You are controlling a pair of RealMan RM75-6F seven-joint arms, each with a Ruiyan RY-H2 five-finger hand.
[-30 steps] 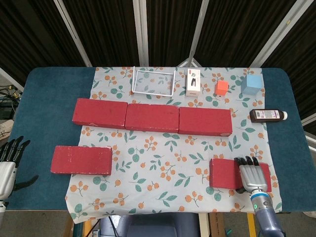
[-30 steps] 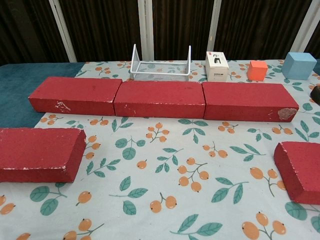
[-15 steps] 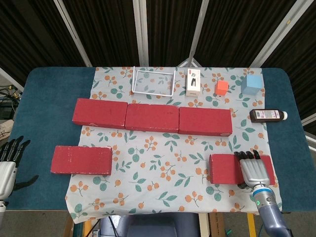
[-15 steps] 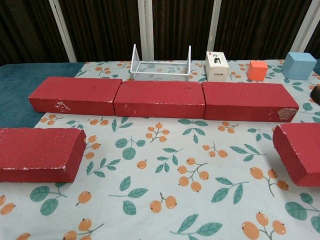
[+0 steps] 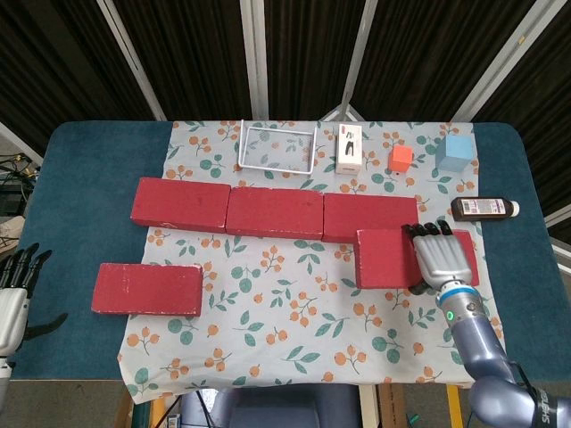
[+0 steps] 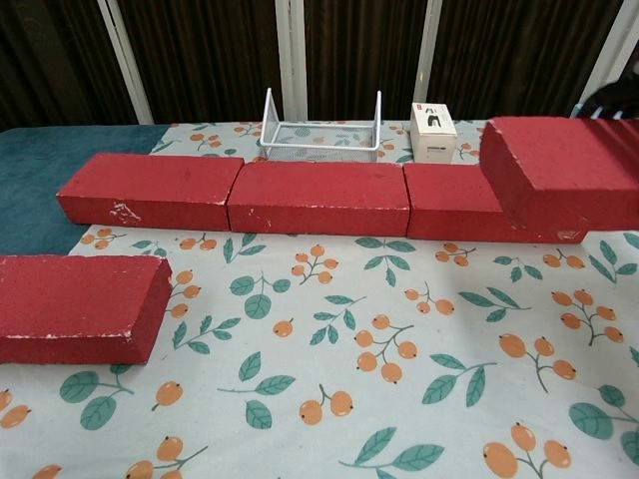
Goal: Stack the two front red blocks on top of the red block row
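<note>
Three red blocks form a row (image 5: pixel 275 212) across the middle of the cloth, shown in the chest view as the row (image 6: pixel 316 197). My right hand (image 5: pixel 443 255) grips a red block (image 5: pixel 387 258) from above and holds it lifted, just in front of the row's right end. In the chest view this lifted block (image 6: pixel 559 176) hangs over the right end block, and the hand's dark fingers show at the right edge there. The other front red block (image 5: pixel 146 289) lies at the left front, also seen as the left block (image 6: pixel 78 307). My left hand (image 5: pixel 12 296) hangs open off the table's left front corner.
Behind the row stand a white wire rack (image 5: pixel 277 146), a small white box (image 5: pixel 349 149), an orange cube (image 5: pixel 401 159) and a light blue cube (image 5: pixel 456 152). A dark bottle (image 5: pixel 484 209) lies at the right, close to the lifted block.
My right hand has lifted the front right block off the cloth and carried it back and slightly left, up to the row's right end. The left hand stayed put.
</note>
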